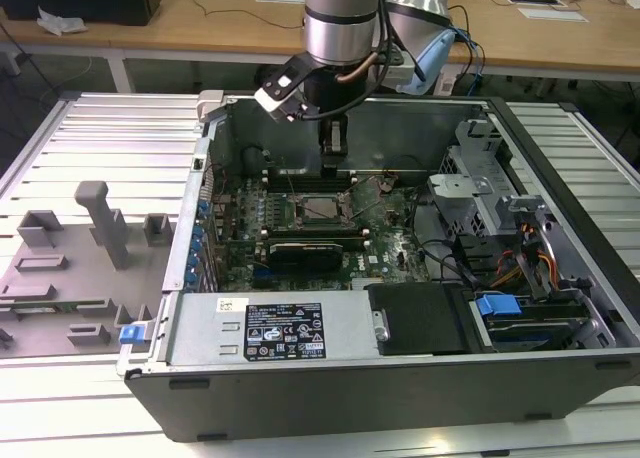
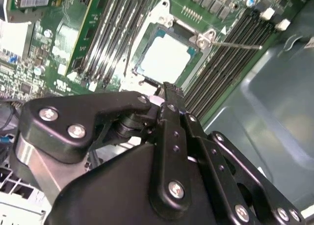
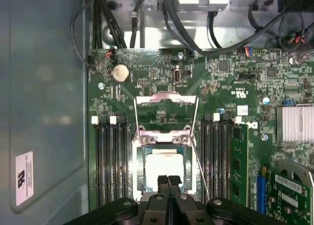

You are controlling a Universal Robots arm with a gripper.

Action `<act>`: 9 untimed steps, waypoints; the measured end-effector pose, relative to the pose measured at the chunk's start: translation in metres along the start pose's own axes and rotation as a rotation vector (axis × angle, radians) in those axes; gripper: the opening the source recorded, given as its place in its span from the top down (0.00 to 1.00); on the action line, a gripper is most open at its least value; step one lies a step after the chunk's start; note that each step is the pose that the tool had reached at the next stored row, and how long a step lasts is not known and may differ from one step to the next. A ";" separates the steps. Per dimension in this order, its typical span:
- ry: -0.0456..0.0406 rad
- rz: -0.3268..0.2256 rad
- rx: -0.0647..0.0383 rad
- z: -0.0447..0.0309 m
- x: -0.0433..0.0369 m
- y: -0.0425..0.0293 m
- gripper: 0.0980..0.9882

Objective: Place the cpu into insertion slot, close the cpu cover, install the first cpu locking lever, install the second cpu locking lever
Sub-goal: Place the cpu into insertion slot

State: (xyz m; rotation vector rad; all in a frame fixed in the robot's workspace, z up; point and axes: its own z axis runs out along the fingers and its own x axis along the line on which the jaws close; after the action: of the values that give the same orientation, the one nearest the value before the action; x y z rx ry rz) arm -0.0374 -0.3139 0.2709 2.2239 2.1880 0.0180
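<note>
cpu: the cpu lies flat as a pale square inside the insertion slot, with the dark socket frame around it on all sides. In the exterior view this spot sits near the middle of the board.
cpu cover: the cpu cover is swung open and clear of the chip. It is hinged at the slot's edge on the side towards the cables, and green board shows through its square window.
locking lever: a thin metal lever rod sticks out free beside the slot and is not latched down.
gripper: the gripper has its two black fingers pressed together with nothing between them. The tips hang over the near edge of the slot, close to the chip; they do not touch it. In the exterior view it stands at 12 o'clock from the slot.
memory slots: long black memory slots flank the socket, at 12 and 6 o'clock from it in the exterior view.
circuit board: the green circuit board carries a round coin battery beyond the open cover.
computer case: the computer case lies open on its side. A drive cage is at 3 o'clock from the slot, and a labelled power supply box is at 6 o'clock.
table: a slatted metal table bears the case.
fixture tray: a grey fixture tray sits at 9 o'clock from the case, just beside it.
</note>
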 end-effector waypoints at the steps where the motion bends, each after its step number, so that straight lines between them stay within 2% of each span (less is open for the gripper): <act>1: 0.0000 0.000 0.000 -0.0005 0.0001 0.0000 0.99; 9: 0.0002 0.000 0.000 -0.0017 0.0000 0.0001 0.99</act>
State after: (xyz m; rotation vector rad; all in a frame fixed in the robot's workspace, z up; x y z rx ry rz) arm -0.0373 -0.3138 0.2726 2.2241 2.1880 0.0183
